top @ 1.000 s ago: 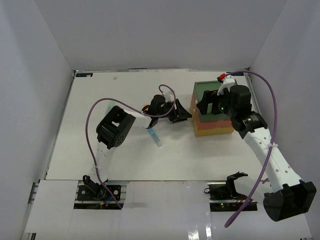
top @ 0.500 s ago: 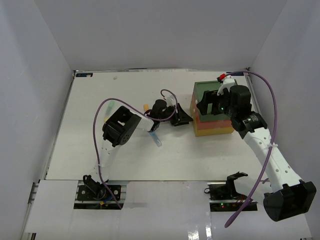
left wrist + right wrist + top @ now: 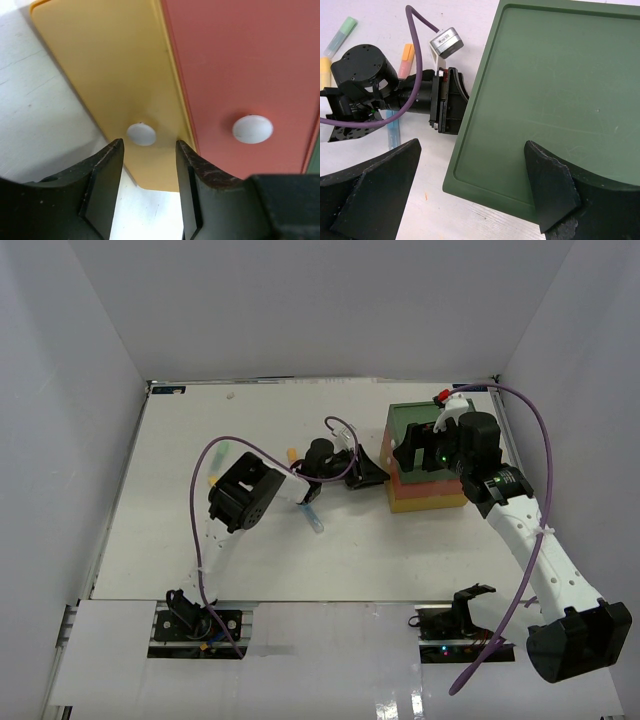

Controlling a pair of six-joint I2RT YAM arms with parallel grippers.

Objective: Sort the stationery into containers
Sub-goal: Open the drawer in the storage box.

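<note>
The containers point(image 3: 427, 492) stand as one stacked box at the right: green top point(image 3: 555, 85), red-orange drawer point(image 3: 240, 75) and yellow drawer point(image 3: 105, 65), each with a white knob. My left gripper point(image 3: 148, 145) is open, level with the table, its jaws on either side of the yellow drawer's knob point(image 3: 141, 134) with a gap on both sides. My right gripper point(image 3: 472, 145) hangs open over the green top's near left corner, holding nothing. Stationery lies left of the box: a blue pen point(image 3: 311, 516), an orange marker point(image 3: 406, 58), a teal marker point(image 3: 341, 34) and a yellow one point(image 3: 324, 70).
The left arm's body point(image 3: 243, 495) and its purple cable point(image 3: 215, 445) lie over the loose stationery. White walls close in the table on three sides. The box stands near the right wall, with the right arm point(image 3: 520, 525) reaching over it.
The left arm has pushed to the right, bringing its gripper up to the box's left face. The right arm and the box have not moved.
</note>
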